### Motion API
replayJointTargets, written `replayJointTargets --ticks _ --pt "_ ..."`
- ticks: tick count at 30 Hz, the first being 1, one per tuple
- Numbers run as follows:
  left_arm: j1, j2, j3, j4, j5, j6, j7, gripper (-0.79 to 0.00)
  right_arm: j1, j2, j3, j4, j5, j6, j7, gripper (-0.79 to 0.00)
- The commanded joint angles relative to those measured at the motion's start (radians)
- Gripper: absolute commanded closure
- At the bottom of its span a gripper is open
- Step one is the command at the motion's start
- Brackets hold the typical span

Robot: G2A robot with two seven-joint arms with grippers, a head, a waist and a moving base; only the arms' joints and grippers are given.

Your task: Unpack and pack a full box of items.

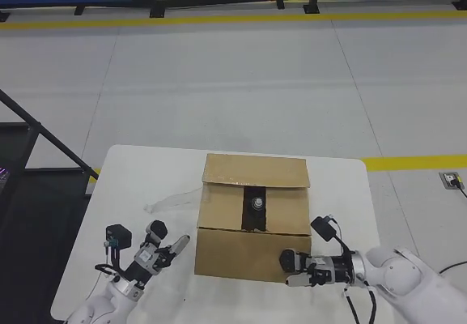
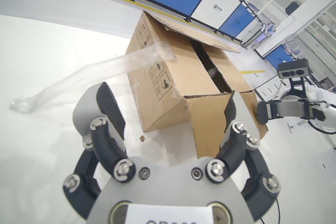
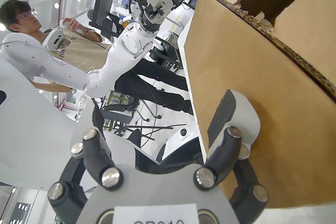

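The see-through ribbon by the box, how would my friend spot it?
Find the white table, then the brown cardboard box on it. From the box's side nearest the left gripper, a long strip of tape trails across the tabletop. It's clear and floppy, unlike the stiff brown box.

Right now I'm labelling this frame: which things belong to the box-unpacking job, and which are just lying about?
Job: cardboard box, item inside its gap, left gripper, right gripper.
Lying about: peeled tape strip trailing from the box, cardboard scrap on the table, floor socket.
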Motion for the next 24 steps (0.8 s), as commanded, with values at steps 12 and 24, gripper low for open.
replayJointTargets --ticks 12,24 --pt "-0.036 0.015 0.055 0.036 -0.018 -0.029 -0.137 -0.785 -0.031 -0.016 0.025 -0.017 -0.089 0.013 -0.059 -0.785" --pt "-0.047 0.023 0.092 0.078 0.055 -0.014 -0.089 -0.785 -0.067 -0.018 0.102 -0.054 -0.068 -0.067 -0.144 -0.785"
